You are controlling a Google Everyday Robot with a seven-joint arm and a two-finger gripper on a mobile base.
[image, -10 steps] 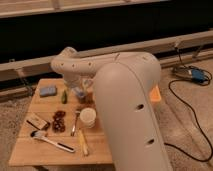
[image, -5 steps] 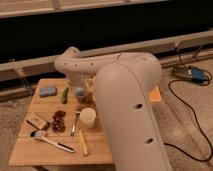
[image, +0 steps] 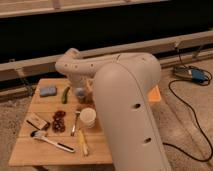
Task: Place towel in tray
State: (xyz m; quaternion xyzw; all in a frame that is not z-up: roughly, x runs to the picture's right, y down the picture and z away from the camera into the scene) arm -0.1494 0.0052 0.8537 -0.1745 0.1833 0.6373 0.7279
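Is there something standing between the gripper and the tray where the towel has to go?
This cannot be settled fully. The gripper hangs over the back middle of the table. The tray lies to its right, but the robot's own arm hides all but one orange corner and the stretch between. The towel I cannot make out.

High cam behind arm [image: 125,115], facing table [image: 30,152]

Warm, dim light from above; black band across the top; the gripper [image: 82,94] sits shaded at twelve o'clock on the counter [image: 25,150].
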